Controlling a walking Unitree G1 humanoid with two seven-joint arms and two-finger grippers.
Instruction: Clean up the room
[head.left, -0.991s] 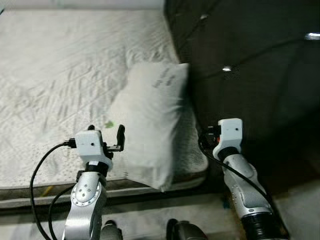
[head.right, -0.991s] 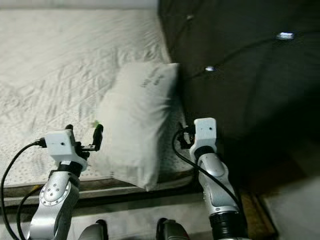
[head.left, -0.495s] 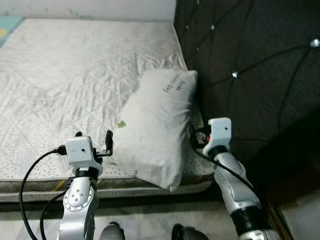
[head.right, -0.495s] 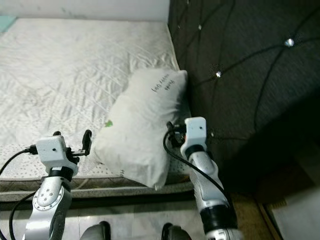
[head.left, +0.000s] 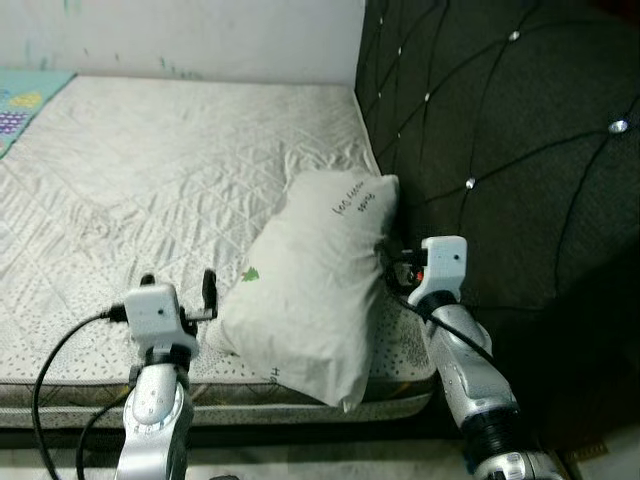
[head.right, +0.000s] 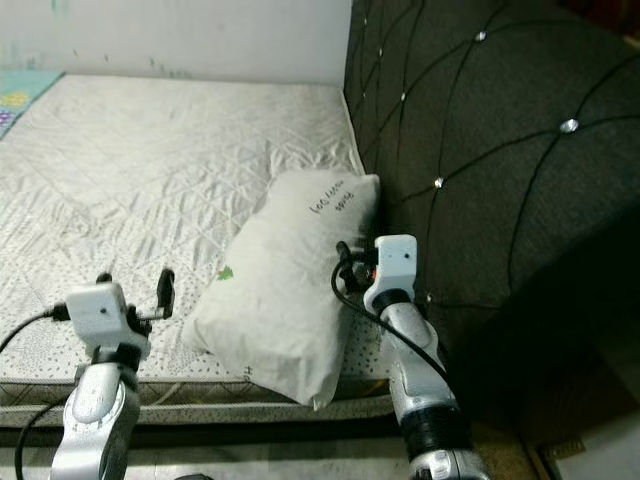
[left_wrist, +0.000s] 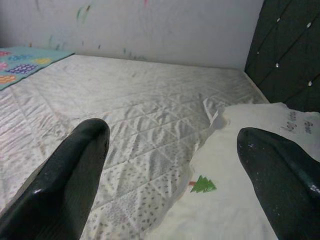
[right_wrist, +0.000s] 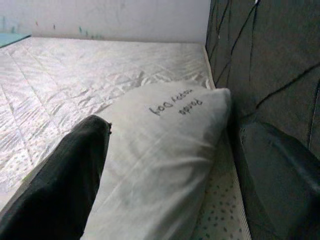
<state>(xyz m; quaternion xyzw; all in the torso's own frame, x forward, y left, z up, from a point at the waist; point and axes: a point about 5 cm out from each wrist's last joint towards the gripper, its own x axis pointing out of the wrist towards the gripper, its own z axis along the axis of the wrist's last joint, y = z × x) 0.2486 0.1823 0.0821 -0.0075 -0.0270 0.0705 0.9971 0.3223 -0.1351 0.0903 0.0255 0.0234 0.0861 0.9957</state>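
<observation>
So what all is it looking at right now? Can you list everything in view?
mattress: one, white and quilted, bare, running from the wall to the near edge
pillow: one, white, lying at an angle on the mattress's near right corner, beside the headboard, with dark handwriting at its far end and a small green tree mark on its left side
headboard: one, dark, tufted with shiny buttons, standing along the mattress's right side
mat: one, light blue with coloured shapes, at the far left edge
wall: one, whitish with faint marks, behind the mattress
left gripper: black fingers open, just left of the pillow
right gripper: open, between pillow and headboard
</observation>
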